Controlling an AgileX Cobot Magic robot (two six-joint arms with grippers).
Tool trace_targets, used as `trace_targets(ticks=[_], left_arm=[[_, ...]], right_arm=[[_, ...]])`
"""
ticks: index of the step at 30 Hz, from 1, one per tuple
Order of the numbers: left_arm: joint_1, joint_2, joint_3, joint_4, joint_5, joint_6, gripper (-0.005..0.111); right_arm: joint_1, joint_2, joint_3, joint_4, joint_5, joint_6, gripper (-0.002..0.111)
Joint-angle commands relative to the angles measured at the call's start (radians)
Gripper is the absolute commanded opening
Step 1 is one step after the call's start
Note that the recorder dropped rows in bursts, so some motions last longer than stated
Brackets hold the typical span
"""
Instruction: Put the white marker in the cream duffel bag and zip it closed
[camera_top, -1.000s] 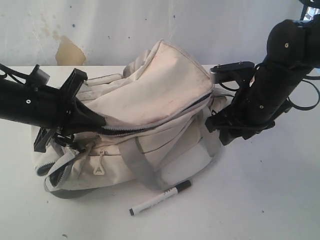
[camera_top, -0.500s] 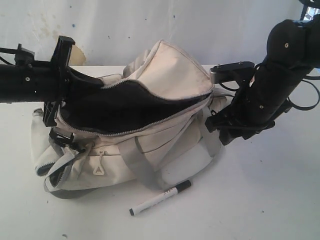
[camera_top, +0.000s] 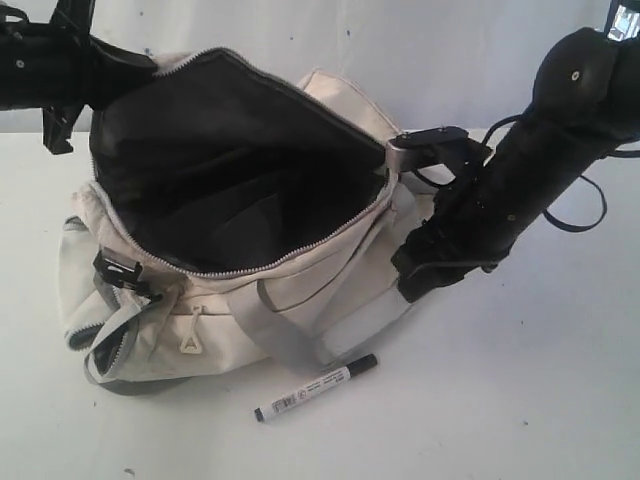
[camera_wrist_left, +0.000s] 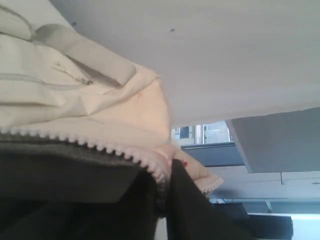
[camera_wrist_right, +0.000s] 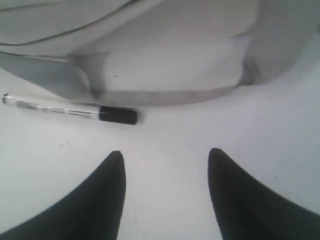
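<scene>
Externally, the white marker (camera_top: 316, 387) lies on the table (camera_top: 520, 400) just before the cream duffel bag (camera_top: 330, 290), whose soft mouth gapes. Left wrist: the left gripper (camera_wrist_left: 162, 187) pinches the zipper edge. Right wrist: the right gripper (camera_wrist_right: 165, 155) is spread, empty, near the marker. It is judged light, stiff and slippery; grip mid-barrel.

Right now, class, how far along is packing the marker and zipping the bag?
Done: the bag is unzipped, gaping. In hand: the left gripper pinches the flap by its edge, holding it up; the right gripper hovers open near the marker. Left: the marker lies on the table outside; grasping, dropping in and zipping remain.
</scene>
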Motion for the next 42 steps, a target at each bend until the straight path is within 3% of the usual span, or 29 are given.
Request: trace_targets(ticks=[1, 7, 26, 29, 31, 42], left_arm=[[0.008, 0.048, -0.071, -0.021, -0.085, 0.053, 0.000], [0.006, 0.172, -0.157, -0.021, -0.071, 0.079, 0.000], [0.006, 0.206, -0.226, -0.021, -0.071, 0.131, 0.000], [0.006, 0.206, -0.226, -0.021, -0.071, 0.131, 0.000], [0.006, 0.206, -0.226, -0.021, -0.071, 0.131, 0.000], [0.006, 0.206, -0.226, -0.017, -0.075, 0.131, 0.000]], right_arm=[[0.005, -0.004, 0.003, 0.177, 0.010, -0.314, 0.047], [0.090, 0.044, 0.003, 0.212, 0.020, -0.546, 0.047], [0.271, 0.184, 0.003, 0.204, -0.009, -0.609, 0.047], [0.313, 0.184, 0.003, 0.136, -0.145, -0.609, 0.047], [0.317, 0.184, 0.003, 0.125, -0.218, -0.609, 0.047], [0.329, 0.328, 0.003, 0.129, -0.262, -0.602, 0.047]])
